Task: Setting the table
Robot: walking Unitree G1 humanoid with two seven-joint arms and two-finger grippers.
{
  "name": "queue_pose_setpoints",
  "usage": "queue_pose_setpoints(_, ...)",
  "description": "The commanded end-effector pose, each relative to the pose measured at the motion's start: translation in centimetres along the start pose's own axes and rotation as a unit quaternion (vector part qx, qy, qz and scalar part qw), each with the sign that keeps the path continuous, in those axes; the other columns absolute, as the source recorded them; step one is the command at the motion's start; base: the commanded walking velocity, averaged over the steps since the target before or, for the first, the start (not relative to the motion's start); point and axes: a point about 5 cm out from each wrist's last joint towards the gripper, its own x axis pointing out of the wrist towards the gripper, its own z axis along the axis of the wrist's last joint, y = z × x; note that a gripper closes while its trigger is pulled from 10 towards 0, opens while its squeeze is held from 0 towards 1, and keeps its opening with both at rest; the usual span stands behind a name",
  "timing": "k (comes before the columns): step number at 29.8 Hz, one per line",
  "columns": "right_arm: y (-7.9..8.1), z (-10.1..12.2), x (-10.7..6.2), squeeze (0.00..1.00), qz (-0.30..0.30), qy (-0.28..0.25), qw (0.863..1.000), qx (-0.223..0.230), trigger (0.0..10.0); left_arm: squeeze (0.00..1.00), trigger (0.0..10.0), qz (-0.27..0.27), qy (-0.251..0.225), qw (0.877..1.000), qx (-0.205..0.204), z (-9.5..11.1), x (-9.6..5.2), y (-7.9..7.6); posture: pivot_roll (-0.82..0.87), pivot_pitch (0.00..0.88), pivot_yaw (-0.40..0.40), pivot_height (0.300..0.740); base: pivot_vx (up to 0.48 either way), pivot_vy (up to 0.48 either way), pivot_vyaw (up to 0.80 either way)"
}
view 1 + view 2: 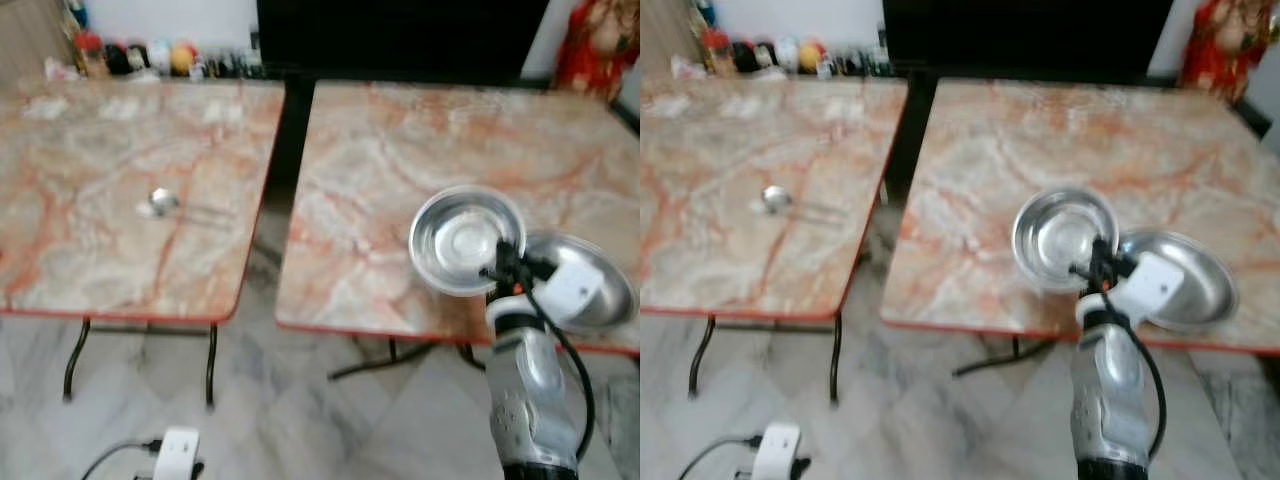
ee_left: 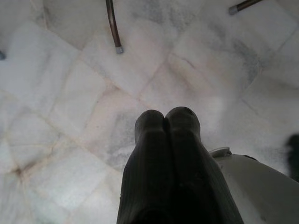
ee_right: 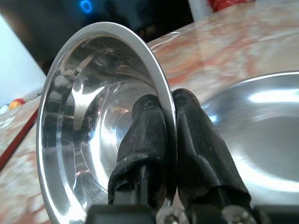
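Bowl (image 1: 464, 240) pinched by its rim in right gripper (image 3: 169, 140), tilted over right table's (image 1: 400, 160) front edge beside plate (image 1: 600, 290); left gripper (image 2: 164, 122) closed, empty, above floor (image 2: 70, 116).

The bowl (image 3: 93, 121) is polished metal, shiny like a mirror, and so is the plate (image 3: 261, 135). The tables (image 1: 120, 180) have a glossy, marble-patterned top. The right gripper (image 3: 169, 140) has matt black fingers (image 3: 201, 144) with a rough surface.
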Motion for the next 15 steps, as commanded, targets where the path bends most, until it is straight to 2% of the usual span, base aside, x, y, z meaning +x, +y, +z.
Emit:
queue_pose_setpoints(1,-0.76,0.62,0.05,0.0,-0.012,-0.012,1.0,-0.005,10.0,0.0,10.0,-0.01,0.009,1.0,-0.003,-0.44,-0.05,-0.68,-0.03,0.074,0.019,0.74,0.0,-0.442,0.0)
queue_pose_setpoints(3,-0.82,0.68,0.09,0.0,-0.013,-0.013,1.0,-0.005,10.0,0.0,10.0,-0.01,0.009,1.0,-0.003,-0.44,-0.05,-0.7,-0.03,0.074,0.019,0.74,0.0,-0.394,0.0)
queue_pose_setpoints(15,-1.63,1.01,0.36,0.0,-0.036,-0.02,0.999,-0.008,10.0,0.0,10.0,-0.008,0.001,1.0,-0.013,0.14,0.18,-1.0,-0.03,0.074,0.018,0.74,0.0,0.0,0.0)
